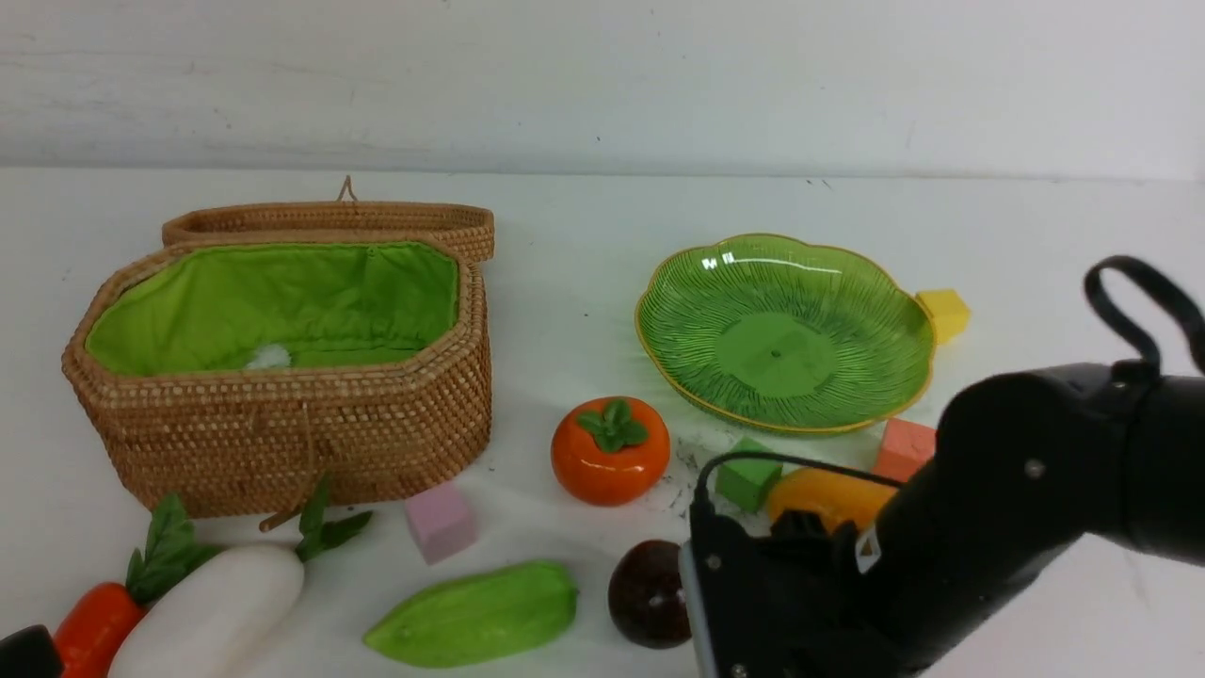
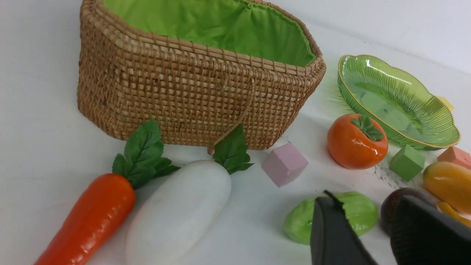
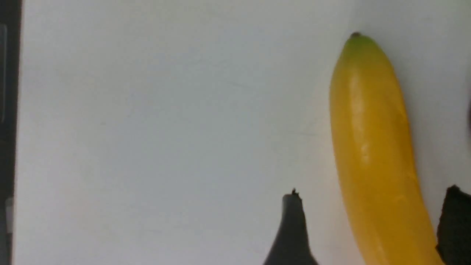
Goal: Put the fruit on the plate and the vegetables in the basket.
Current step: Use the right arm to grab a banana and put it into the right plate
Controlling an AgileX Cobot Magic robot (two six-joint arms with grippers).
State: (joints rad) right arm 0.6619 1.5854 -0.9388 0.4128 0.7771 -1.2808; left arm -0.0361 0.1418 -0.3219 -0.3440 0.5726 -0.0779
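Note:
My right gripper (image 3: 373, 191) is open, its fingers astride the yellow banana (image 3: 368, 147) lying on the table, with a gap on each side. My left gripper (image 2: 368, 197) is open and empty, well above the table near the green gourd (image 2: 353, 213) and the purple mangosteen (image 2: 393, 202). The carrot (image 1: 94, 626) and white radish (image 1: 212, 612) lie in front of the open basket (image 1: 282, 424). The persimmon (image 1: 610, 450) and the mango (image 1: 828, 494) sit near the empty green plate (image 1: 786, 330). My right arm (image 1: 941, 527) hides the banana in the front view.
Foam cubes lie about: pink (image 1: 440, 521) by the basket, green (image 1: 748, 476) and salmon (image 1: 904, 450) at the plate's near edge, yellow (image 1: 944, 313) at its far right. The basket lid (image 1: 329, 221) hangs behind. Something small and white (image 1: 268, 356) lies inside the basket.

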